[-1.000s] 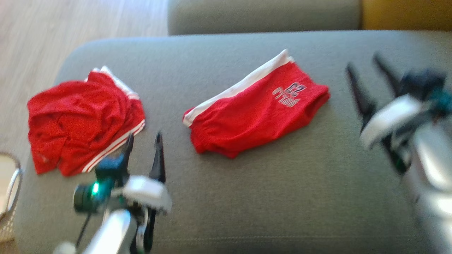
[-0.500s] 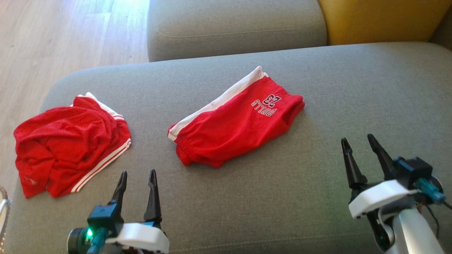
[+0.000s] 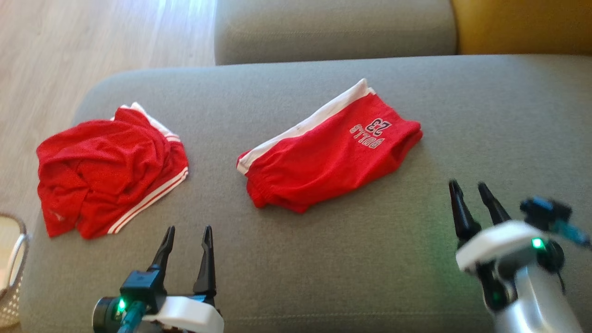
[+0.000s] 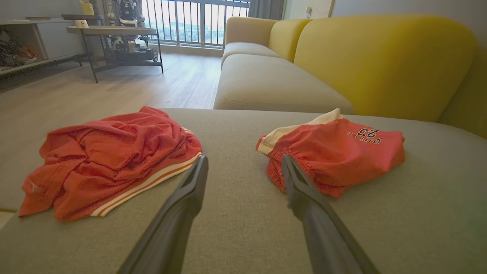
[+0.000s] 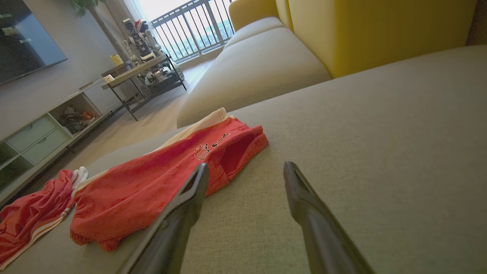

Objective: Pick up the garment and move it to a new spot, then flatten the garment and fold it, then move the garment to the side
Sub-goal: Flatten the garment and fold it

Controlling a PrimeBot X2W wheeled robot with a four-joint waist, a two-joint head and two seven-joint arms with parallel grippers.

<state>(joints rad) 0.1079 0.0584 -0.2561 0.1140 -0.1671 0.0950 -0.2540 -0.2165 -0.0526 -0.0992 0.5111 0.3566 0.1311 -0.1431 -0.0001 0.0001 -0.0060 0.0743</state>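
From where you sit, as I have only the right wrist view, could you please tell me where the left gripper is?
Observer: The left gripper hovers open over the grey cushion. It is in front of the gap between the crumpled red garment and the folded red shorts, touching neither.
Operator: Thank you. How does the crumpled garment lie beyond my frame?
Observer: It is a loose heap near the cushion's left end, with its white-striped edge on the side nearer the shorts.
Operator: Is anything on the floor there?
Observer: A pale basket stands by the cushion's left front corner.
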